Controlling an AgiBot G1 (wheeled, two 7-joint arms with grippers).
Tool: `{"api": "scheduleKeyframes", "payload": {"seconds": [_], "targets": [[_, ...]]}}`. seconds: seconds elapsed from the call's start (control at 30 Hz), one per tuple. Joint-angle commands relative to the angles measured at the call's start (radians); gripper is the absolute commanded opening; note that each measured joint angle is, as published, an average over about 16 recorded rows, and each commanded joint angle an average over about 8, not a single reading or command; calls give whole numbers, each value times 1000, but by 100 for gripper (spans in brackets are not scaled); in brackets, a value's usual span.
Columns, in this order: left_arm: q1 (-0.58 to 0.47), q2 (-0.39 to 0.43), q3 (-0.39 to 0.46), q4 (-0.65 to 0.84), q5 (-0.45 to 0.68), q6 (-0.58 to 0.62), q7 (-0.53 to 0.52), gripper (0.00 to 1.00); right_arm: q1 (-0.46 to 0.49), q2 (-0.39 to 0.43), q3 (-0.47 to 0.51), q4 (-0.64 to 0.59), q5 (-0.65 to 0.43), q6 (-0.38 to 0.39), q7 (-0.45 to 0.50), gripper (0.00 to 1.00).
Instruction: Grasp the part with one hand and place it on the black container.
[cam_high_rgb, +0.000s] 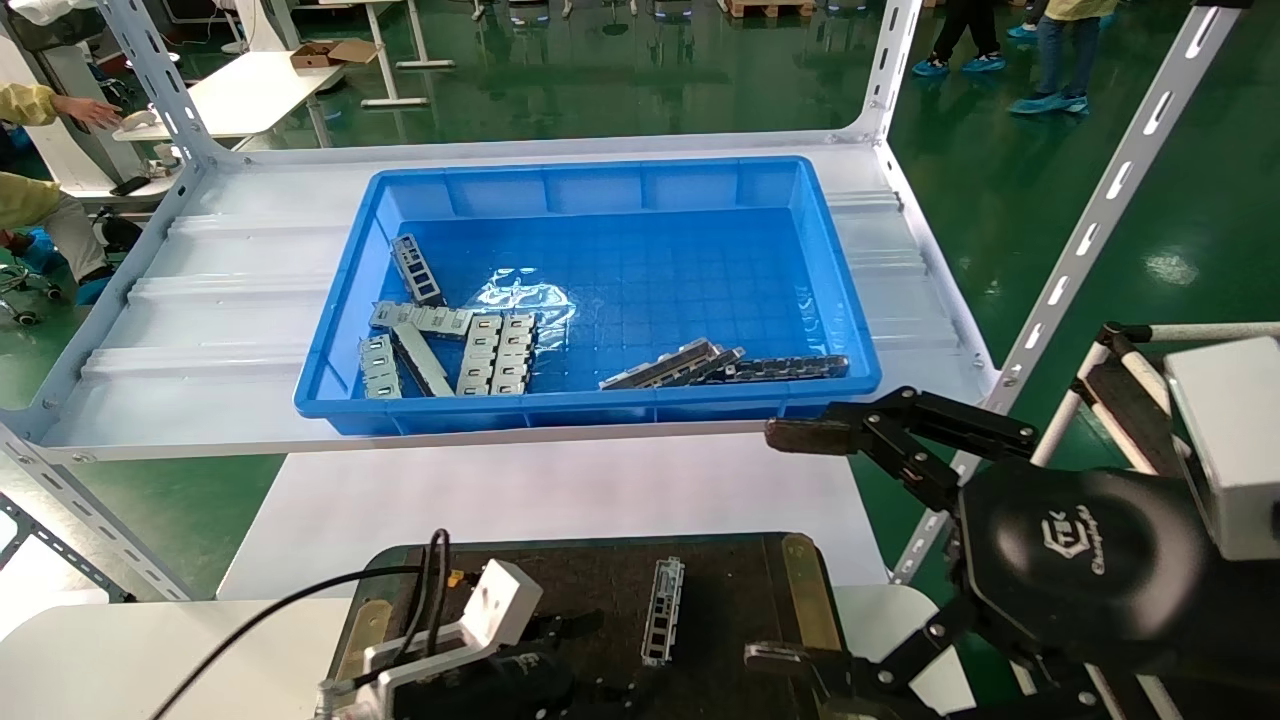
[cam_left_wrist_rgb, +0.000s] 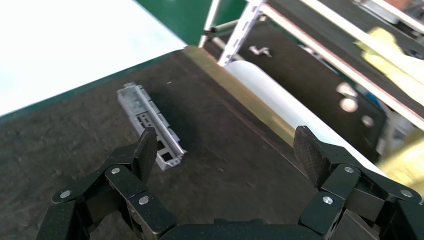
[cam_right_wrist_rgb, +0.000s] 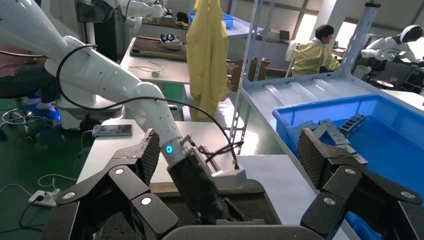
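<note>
the part (cam_high_rgb: 663, 610) lies flat on the black container (cam_high_rgb: 730, 590), a narrow grey strip with a row of cutouts, running lengthwise away from the robot. nothing touches it. in the left wrist view the same strip (cam_left_wrist_rgb: 150, 125) sits on the dark felt (cam_left_wrist_rgb: 225, 165), just past one fingertip of the left gripper (cam_left_wrist_rgb: 227, 150), whose fingers are spread wide with nothing between them. in the head view that left gripper (cam_high_rgb: 590, 625) is low over the near left part of the tray, beside the strip, with its white camera box and a black cable above it.

the right gripper (cam_high_rgb: 790, 545) hangs at the tray's right edge, near the brass side strip (cam_high_rgb: 805, 590), fingers spread wide and holding nothing; its round black palm fills the lower right of the head view.

beyond the tray a white table (cam_high_rgb: 560, 500) leads to a grey metal shelf (cam_high_rgb: 200, 300) carrying a blue bin (cam_high_rgb: 600, 200). more grey strips lie in the bin in two loose heaps, one at its near left (cam_high_rgb: 450, 345) and one at its near right (cam_high_rgb: 720, 368), with only the bin's bare floor between. people in yellow coats stand in the background.
</note>
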Motion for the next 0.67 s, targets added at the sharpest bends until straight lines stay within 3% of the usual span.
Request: {"api": "scheduleKeyframes", "payload": {"seconds": [0.03,0.37,0.67], "targets": [[5,-29,-25,1,-26,73,48,100,0,0,0,0,0,0,0,100],[-53,-110,-69,81,-86,358,184,100,0,0,-1,0,0,0,0,100],[-75,-158,-75,76,-113,477,193,100,0,0,-1,0,1,0,0,100]]}}
